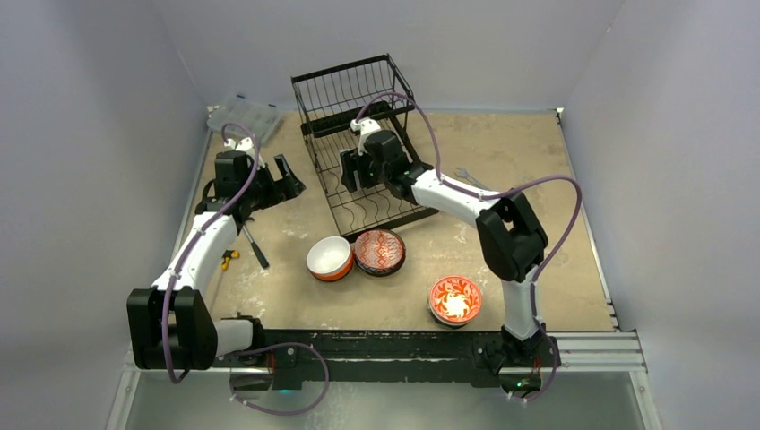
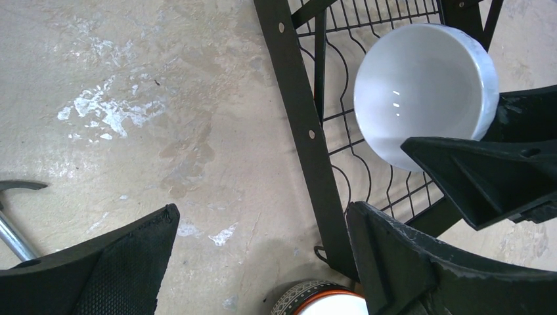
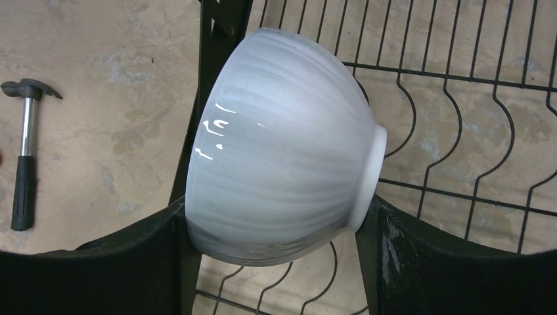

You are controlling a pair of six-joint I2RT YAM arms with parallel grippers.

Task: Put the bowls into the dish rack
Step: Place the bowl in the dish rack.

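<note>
1. The right fingers [image 3: 427, 262] clamp a glossy ribbed white bowl [image 3: 282, 131] from rim to foot; it is tipped on its side over the wavy wire slots of the black dish rack [image 2: 300, 98]
2. The left fingers [image 2: 105, 275], with textured pads, are spread wide and empty over the mottled tan table [image 1: 538, 179] beside the rack
3. On the table in front of the rack sit an orange white-lined bowl [image 1: 330, 257], a dark red patterned bowl [image 1: 379, 251] just beside it, and an orange floral bowl [image 1: 455, 299] further off

place: robotics lab test cell, by the looks of it
walls: plain grey panels [image 1: 81, 107] boxing in a scuffed tan worktop [image 1: 556, 179]
gear: black-and-white left arm [image 1: 202, 244] and right arm [image 1: 462, 199] bolted to a black metal rail [image 1: 385, 345], loose purple cables [image 1: 579, 208]
</note>
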